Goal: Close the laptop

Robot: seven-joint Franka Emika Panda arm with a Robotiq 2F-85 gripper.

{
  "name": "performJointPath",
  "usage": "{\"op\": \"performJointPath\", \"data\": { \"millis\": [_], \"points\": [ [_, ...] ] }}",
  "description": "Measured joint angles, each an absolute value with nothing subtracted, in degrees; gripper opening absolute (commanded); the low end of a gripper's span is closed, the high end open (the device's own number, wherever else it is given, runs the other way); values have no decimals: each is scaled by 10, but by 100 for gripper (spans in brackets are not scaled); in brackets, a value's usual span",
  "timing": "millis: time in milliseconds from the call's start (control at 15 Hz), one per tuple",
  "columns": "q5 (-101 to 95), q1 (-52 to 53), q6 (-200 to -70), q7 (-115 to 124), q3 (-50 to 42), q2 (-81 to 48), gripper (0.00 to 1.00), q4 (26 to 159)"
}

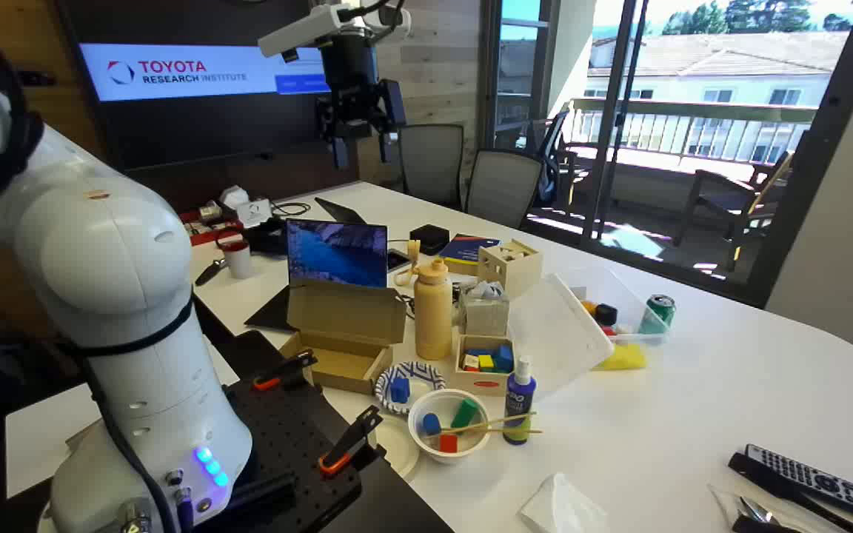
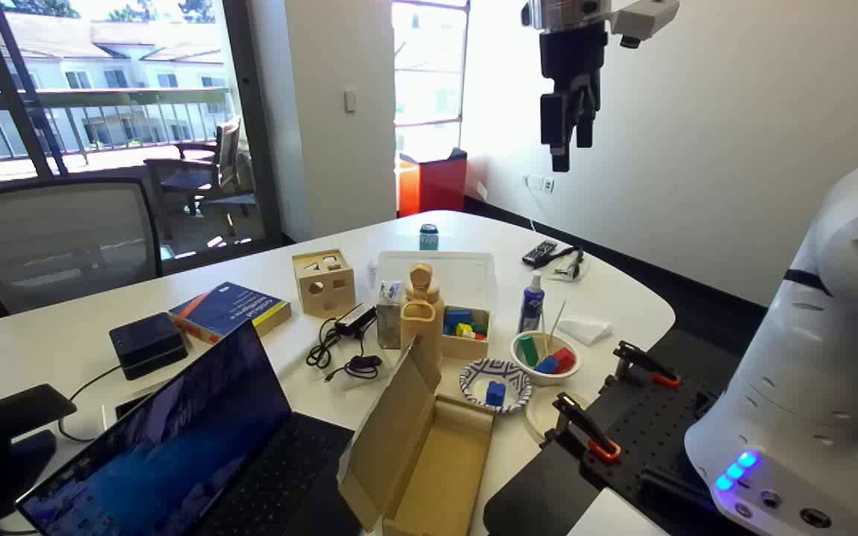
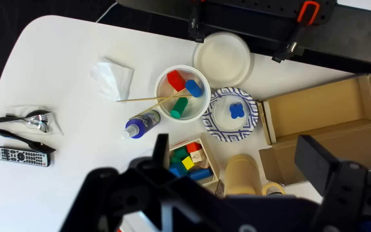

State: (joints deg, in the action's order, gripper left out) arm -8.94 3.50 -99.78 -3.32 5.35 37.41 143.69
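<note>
Got an open laptop point(image 2: 198, 447) near the robot-side edge of the table point(image 1: 693, 392), probably light, fragile. Nudge the lid's point(image 1: 338, 255) top rim with spread gripper point(image 1: 363, 150) jaws.

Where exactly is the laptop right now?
The laptop stands open at the lower left of an exterior view, immediately left of the open cardboard box.

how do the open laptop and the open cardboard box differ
The laptop shows a lit, mostly blue screen, while the cardboard box is plain brown inside. The laptop's lower half is flat and dark with a keyboard; the cardboard box's lower half has raised walls, like a shallow tray. Both stand open.
</note>
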Motion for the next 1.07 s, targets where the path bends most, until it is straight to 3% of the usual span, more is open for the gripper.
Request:
{"op": "performJointPath", "data": {
  "millis": [667,1067],
  "points": [
    [-83,52,-1009,-33,60,358,100,1433],
    [-73,127,-1133,-27,153,203,100,1364]
  ]
}}
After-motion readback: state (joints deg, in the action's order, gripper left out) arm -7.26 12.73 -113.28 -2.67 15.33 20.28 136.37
